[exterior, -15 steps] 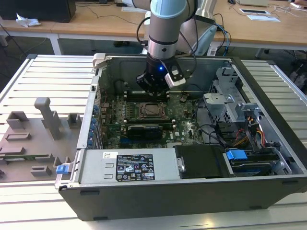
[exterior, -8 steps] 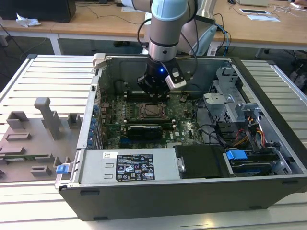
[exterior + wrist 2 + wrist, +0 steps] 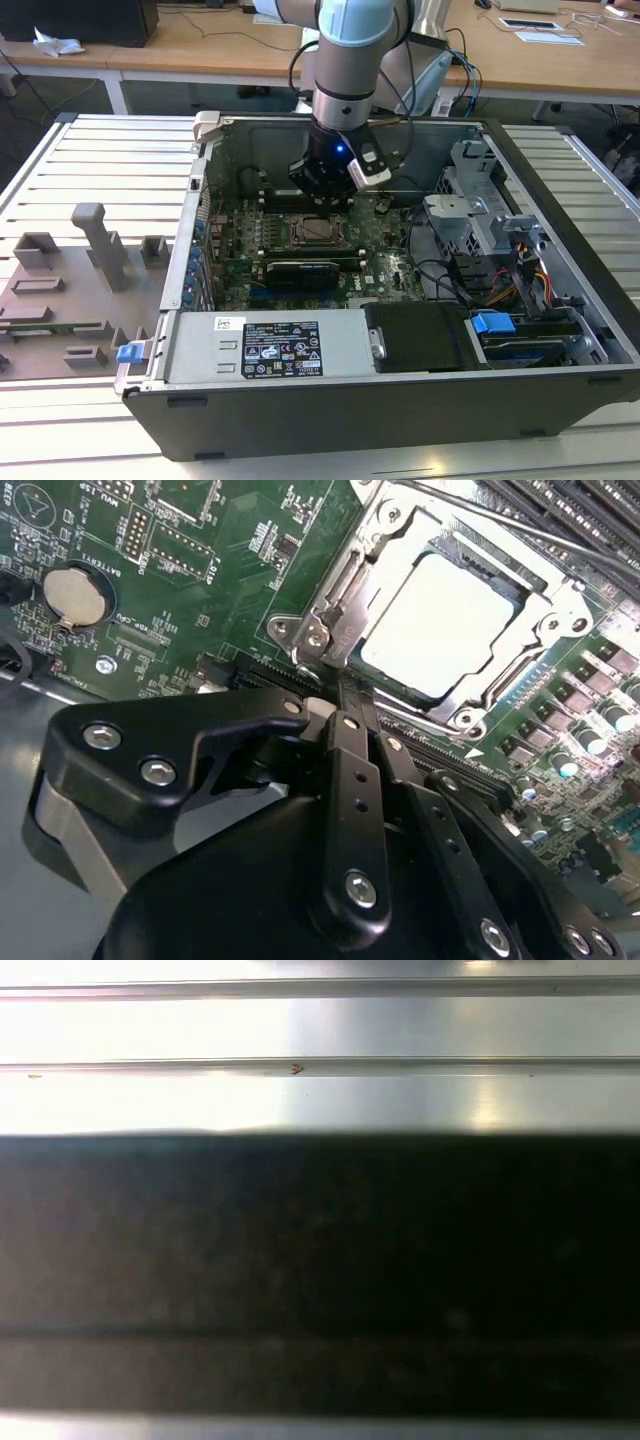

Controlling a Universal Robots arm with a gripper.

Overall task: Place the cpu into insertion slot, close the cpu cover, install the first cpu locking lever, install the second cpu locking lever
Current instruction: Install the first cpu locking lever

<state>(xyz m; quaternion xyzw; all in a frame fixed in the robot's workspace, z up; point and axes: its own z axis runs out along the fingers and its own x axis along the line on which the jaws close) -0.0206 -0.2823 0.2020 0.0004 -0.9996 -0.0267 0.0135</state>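
Evidently you are tackling the lever step: cpu (image 3: 440,615) seated, cpu cover (image 3: 555,610) down, gripper (image 3: 345,710) pinched narrow beside it; this calls for precise aim.

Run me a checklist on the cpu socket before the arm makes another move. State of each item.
1. cpu seated flat: ok.
2. cpu cover down around the cpu: ok.
3. Locking lever hooked down: cannot tell.
4. End effector shut, at the cpu cover's corner: ok.
5. Cables apart from the end effector in the exterior view: ok.
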